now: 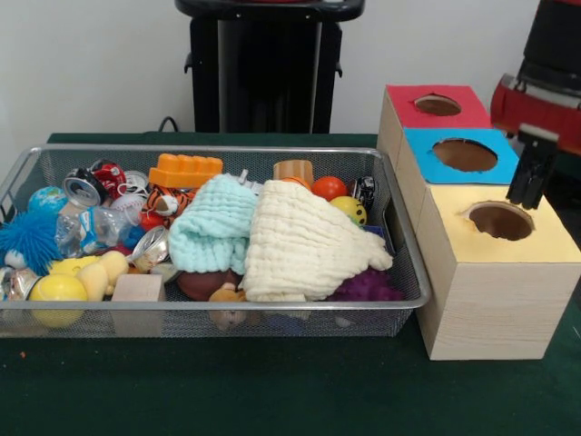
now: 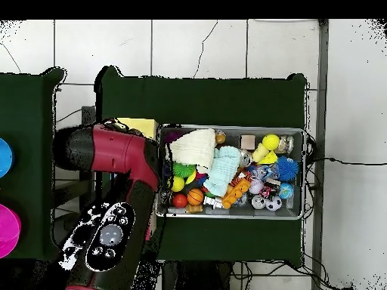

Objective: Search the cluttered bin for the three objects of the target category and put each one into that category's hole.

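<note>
The silver wire-mesh bin fills the left of the front view, packed with clutter; it also shows in the overhead view. A pale crumpled thing with blue and red patches lies at the bin's left; I cannot tell if it is one of the printed wads. No other wad shows clearly. The round hole opens in the yellow top of the largest wooden box. My gripper hangs just above that yellow top, at the hole's right rim, with nothing visible in it. In the overhead view the red arm hides it.
A cream cloth and a mint cloth cover the bin's middle. A blue spiky ball, cans, balls and blocks lie around them. The blue-topped box and red-topped box stand behind the yellow one.
</note>
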{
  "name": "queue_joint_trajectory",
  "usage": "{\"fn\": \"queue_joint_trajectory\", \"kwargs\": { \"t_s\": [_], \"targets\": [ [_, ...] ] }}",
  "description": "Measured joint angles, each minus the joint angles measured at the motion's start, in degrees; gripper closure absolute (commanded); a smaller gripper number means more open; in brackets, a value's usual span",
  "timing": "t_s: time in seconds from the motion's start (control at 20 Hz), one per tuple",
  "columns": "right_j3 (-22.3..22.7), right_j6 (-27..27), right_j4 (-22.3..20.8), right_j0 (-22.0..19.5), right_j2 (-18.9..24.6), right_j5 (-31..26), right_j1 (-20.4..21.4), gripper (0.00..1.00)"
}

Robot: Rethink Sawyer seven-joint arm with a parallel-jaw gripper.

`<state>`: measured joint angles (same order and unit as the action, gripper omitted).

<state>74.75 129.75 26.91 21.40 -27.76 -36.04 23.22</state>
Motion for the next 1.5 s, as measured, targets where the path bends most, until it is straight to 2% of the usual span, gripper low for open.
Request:
{"fn": "queue_joint_trajectory", "kwargs": {
  "t_s": [0.25, 0.4, 0.6, 0.8, 0.95, 1.3, 1.35, 1.5],
  "targets": [
    [0.0, 0.0, -1.3, -0.3, -1.9, -1.7, 4.3, 1.0],
    [0.0, 0.0, -2.6, -0.2, -3.2, -1.7, 5.0, 1.0],
    [0.0, 0.0, -6.5, -0.2, -6.0, -1.7, 5.3, 1.0],
    [0.2, 0.0, -9.6, -0.3, -6.9, -1.1, 5.2, 1.0],
    [0.7, 0.0, -12.2, -0.9, -7.0, 1.1, 5.0, 1.0],
    [2.7, 0.0, -14.0, -3.7, -6.2, 6.7, 4.6, 1.0],
    [3.5, 0.0, -14.0, -5.9, -5.3, 8.1, 4.4, 0.0],
    [3.6, 0.0, -14.0, -6.4, -5.1, 8.1, 4.3, 0.0]
  ]
}}
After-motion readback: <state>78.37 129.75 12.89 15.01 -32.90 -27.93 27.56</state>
